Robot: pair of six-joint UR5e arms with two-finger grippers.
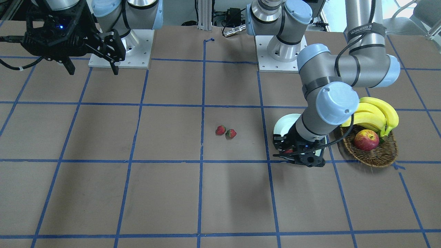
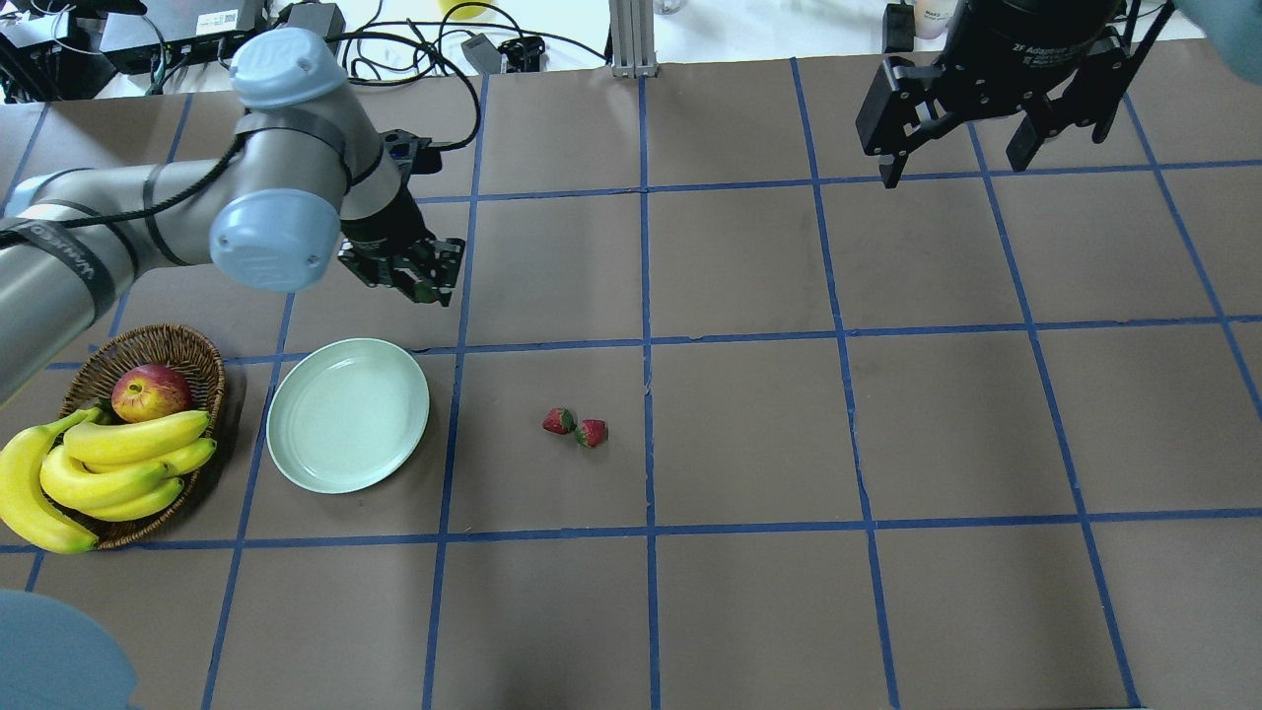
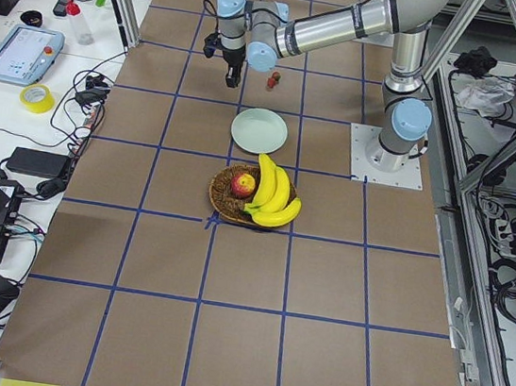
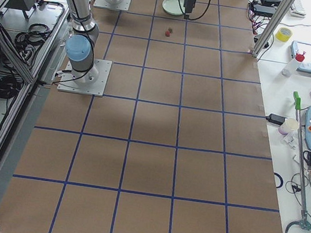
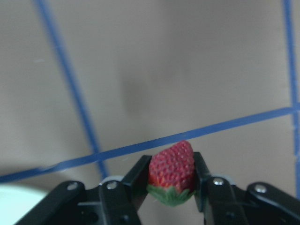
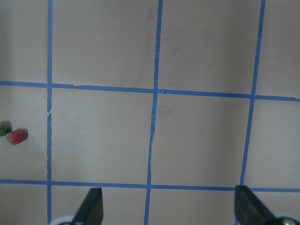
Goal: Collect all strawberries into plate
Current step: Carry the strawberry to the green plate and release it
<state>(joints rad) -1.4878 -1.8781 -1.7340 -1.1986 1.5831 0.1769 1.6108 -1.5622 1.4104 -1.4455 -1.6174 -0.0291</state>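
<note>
Strawberries: 3 total. Left pincer [image 5: 171,161] is clamped on the held strawberry [image 5: 172,169], one finger on each flank, green cap toward the palm and tip pointing out. It is held off the desk [image 2: 749,266], just beyond the plate [image 2: 347,414] on the side away from the robot, not over it. Second strawberry [image 2: 559,421] and third strawberry [image 2: 592,432] lie on the desk near its middle, side by side and about touching, well apart from the plate on its right in the overhead view. 1 plate. Just beside it on the other side is 1 wicker basket [image 2: 202,355] with 1 apple [image 2: 150,391] and 1 banana bunch [image 2: 108,463]. Right pincer [image 2: 953,170] is raised high on the robot's right with its jaws spread wide, gripping nothing, far from all the fruit. Desk is brown with a blue tape grid. Cables and power bricks run along its operator edge, and the side benches hold teach pendants and a yellow tape roll [image 3: 35,97].
</note>
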